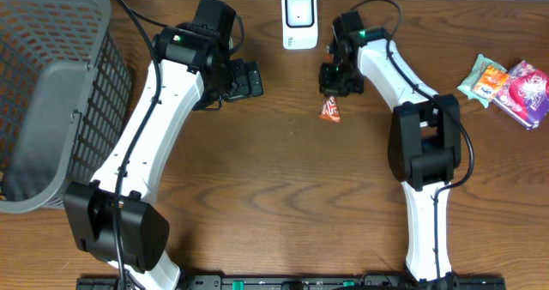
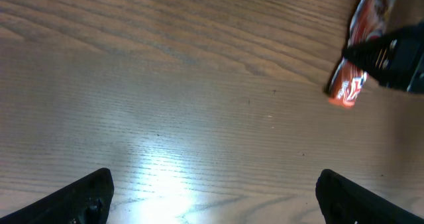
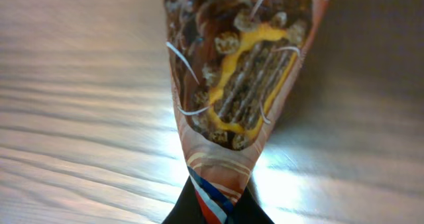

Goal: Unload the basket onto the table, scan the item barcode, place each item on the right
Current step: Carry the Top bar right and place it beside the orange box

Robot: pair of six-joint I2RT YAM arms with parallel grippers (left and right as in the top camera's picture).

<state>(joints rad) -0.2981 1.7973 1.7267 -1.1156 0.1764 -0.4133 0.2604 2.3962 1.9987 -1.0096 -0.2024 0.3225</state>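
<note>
The item is an orange snack packet (image 1: 330, 110) pictured with chocolate-and-caramel bars, hanging just above the wooden table. My right gripper (image 1: 336, 86) is shut on its middle. In the right wrist view the packet (image 3: 238, 85) fills the middle, its middle pinched in my right gripper (image 3: 215, 209). The white barcode scanner (image 1: 299, 20) stands at the table's back edge, up and to the left of the packet. My left gripper (image 1: 246, 80) stands open to the packet's left, with only bare table between its fingers (image 2: 86, 197). The left wrist view catches the packet (image 2: 361, 45) at top right.
A grey mesh basket (image 1: 51, 93) takes up the table's left end. Several colourful snack packets (image 1: 506, 84) lie at the far right. The table (image 1: 283, 196) is dark brown wood.
</note>
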